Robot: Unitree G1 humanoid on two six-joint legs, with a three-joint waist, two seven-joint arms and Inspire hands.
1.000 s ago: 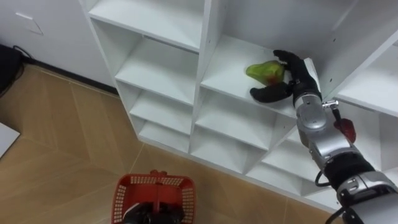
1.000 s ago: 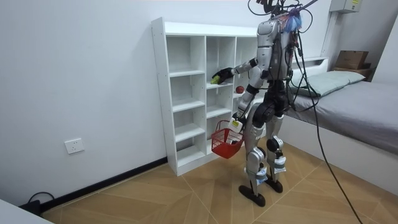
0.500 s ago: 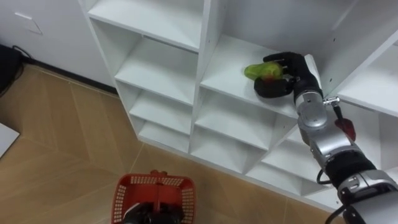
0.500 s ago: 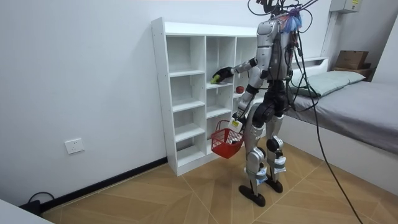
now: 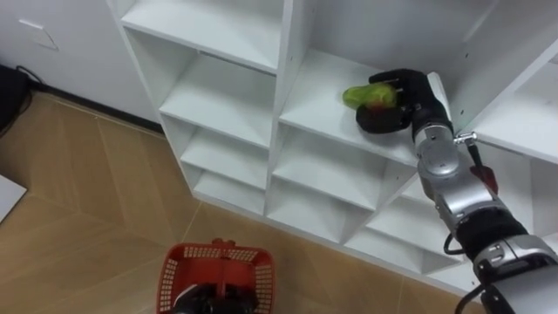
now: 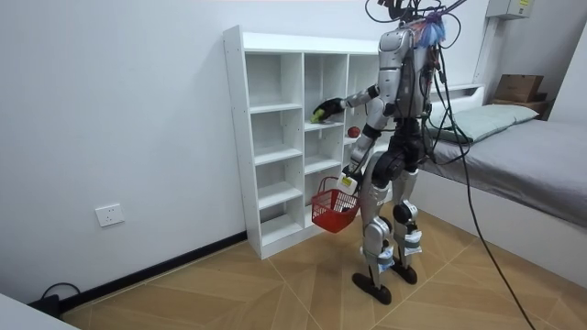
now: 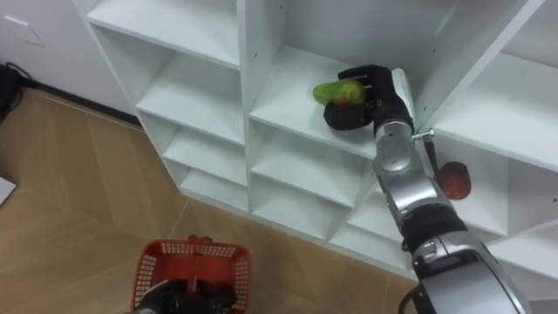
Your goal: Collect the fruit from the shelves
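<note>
White cubby shelving, the closet (image 5: 292,52), stands against the wall over a wood floor, and the robot stands close in front of it with a bed (image 6: 532,156) behind. The green fruit (image 5: 362,94), blushed red on one side, lies on the middle shelf board (image 5: 318,96), near its middle. The right hand (image 5: 403,100) is curled about it from the right, fingers over the top and thumb beneath, so the grasp looks made but the fruit seems not yet lifted off the board.

To my eye the next bit wants a small lift first, then a straight draw toward the near edge, keeping clear of the upright on the right. The fruit is smooth and lopsided, so a firm squeeze matters before swinging it down.

Low and to the left hangs the red basket (image 5: 174,270), its handle clasped in the left hand (image 5: 205,303). A red fruit (image 7: 453,180) waits in the next cubby right.
</note>
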